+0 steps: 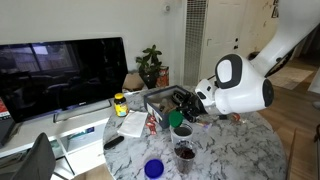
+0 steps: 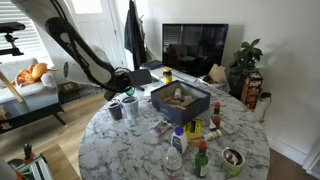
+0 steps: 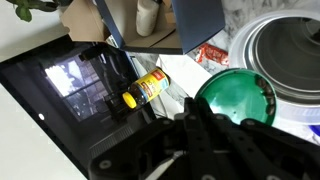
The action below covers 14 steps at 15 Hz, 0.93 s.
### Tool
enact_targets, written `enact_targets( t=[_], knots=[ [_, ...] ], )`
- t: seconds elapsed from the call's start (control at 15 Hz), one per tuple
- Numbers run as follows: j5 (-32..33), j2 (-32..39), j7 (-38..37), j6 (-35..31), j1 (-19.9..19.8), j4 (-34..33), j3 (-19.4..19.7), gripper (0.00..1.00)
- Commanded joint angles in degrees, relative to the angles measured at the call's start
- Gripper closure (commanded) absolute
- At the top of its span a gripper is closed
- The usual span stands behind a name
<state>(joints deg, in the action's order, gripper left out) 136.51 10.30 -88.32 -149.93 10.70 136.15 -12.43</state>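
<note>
**Item 1 — gripper (image 3: 196,128).** Your fingers are nearly closed, with the lid's rim between them. In the wrist view their tips lie over the near-left rim of the green lid (image 3: 238,95). In an exterior view your gripper (image 1: 181,112) hangs just above the lid.

**Item 2 — green lid (image 1: 182,129).** It is held in the air at your gripper, above the marble table (image 1: 235,150).

**Item 3 — grey round vessel (image 3: 285,45).** It sits just beside the green lid, at the right of the wrist view, and is partly cut off by the frame.

**Item 4 — cup and blue lid.** The dark cup (image 1: 185,153) is near the green lid, on the camera's side. The blue lid (image 1: 153,168) is nearer the camera still.

**Item 5 — yellow bottle (image 1: 120,103).** It has a yellow cap and stands upright near the table's edge, between the cup and the television (image 1: 60,65). The wrist view also shows it.

**Item 6 — television.** The screen is dark, and it stands off the table, behind the bottle.

**Item 7 — open box (image 2: 180,100).** It sits mid-table, beside your gripper. Its contents are too small to name.
</note>
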Motion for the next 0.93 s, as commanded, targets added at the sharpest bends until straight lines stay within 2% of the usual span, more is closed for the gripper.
enact_targets(
  t=[0.0, 0.47, 0.8, 0.87],
  knots=[
    [-0.46, -1.08, 1.49, 2.79, -0.59, 2.67, -1.5, 0.98],
    [4.59, -3.03, -1.79, 6.8, -0.4, 6.11, -2.97, 0.98],
    [10.08, -4.65, -5.13, 12.7, -0.08, 9.85, -3.37, 0.98],
    [7.23, -5.31, -3.87, 13.42, 1.04, 10.18, -4.2, 0.98]
  ],
)
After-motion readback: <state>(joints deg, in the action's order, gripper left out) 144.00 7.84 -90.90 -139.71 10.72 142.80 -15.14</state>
